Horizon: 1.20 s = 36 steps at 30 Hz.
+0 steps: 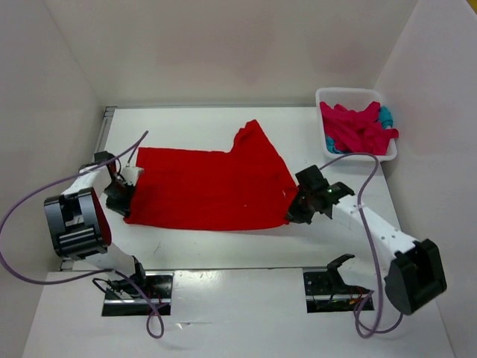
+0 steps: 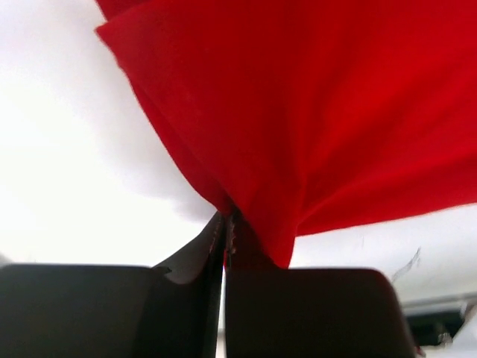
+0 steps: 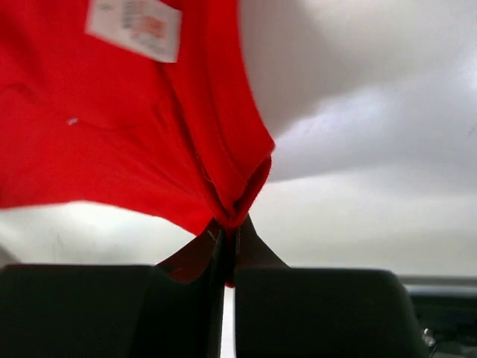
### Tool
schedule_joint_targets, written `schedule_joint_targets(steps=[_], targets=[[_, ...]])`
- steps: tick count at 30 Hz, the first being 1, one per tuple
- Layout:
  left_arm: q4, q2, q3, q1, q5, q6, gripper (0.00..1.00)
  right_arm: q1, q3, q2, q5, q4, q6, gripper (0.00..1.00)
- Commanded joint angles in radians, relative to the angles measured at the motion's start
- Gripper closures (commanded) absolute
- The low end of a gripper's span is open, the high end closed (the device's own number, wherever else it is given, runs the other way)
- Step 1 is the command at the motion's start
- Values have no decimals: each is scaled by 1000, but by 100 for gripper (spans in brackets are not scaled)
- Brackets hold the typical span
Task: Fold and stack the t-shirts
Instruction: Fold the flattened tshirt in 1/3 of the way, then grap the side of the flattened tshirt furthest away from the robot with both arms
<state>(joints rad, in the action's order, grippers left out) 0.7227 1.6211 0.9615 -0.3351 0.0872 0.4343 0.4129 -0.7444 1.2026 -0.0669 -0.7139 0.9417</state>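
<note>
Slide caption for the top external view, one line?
Left gripper and right gripper, jaws shut, hold opposite edges of the red t-shirt spread over the table.

teal shirt (image 1: 385,115): mostly under pink shirt (image 1: 358,128) | red shirt (image 3: 112,142) label (image 3: 134,28): print blurred

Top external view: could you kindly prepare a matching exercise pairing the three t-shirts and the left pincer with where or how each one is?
Column one:
1. red t-shirt
2. crimson-pink t-shirt
3. teal-blue t-shirt
4. left pincer

Column two:
A. mostly covered, peeking out in the basket
B. shut on red cloth
C. spread out on the table
D. heaped on top in the basket

Pairs: 1-C, 2-D, 3-A, 4-B
</note>
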Motion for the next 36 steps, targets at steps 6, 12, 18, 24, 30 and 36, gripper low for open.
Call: schedule_joint_targets(steps=[6, 12, 18, 24, 30, 36], targets=[[316, -145, -3, -8, -139, 123, 100, 231, -13, -153, -30, -323, 161, 98], [357, -179, -24, -8, -176, 110, 75, 310, -13, -248, -40, -387, 236, 37], [311, -236, 69, -44, -282, 113, 11, 287, -348, -128, 74, -423, 61, 35], [202, -23, 434, -30, -121, -9, 8, 129, -848, 519, 160, -268, -387, 34], [37, 242, 615, 25, -32, -100, 8, -14, -1431, 1017, 280, -170, -489, 35], [-60, 384, 697, 44, 60, -195, 7, -84, -2006, 1417, 293, -214, -499, 35]])
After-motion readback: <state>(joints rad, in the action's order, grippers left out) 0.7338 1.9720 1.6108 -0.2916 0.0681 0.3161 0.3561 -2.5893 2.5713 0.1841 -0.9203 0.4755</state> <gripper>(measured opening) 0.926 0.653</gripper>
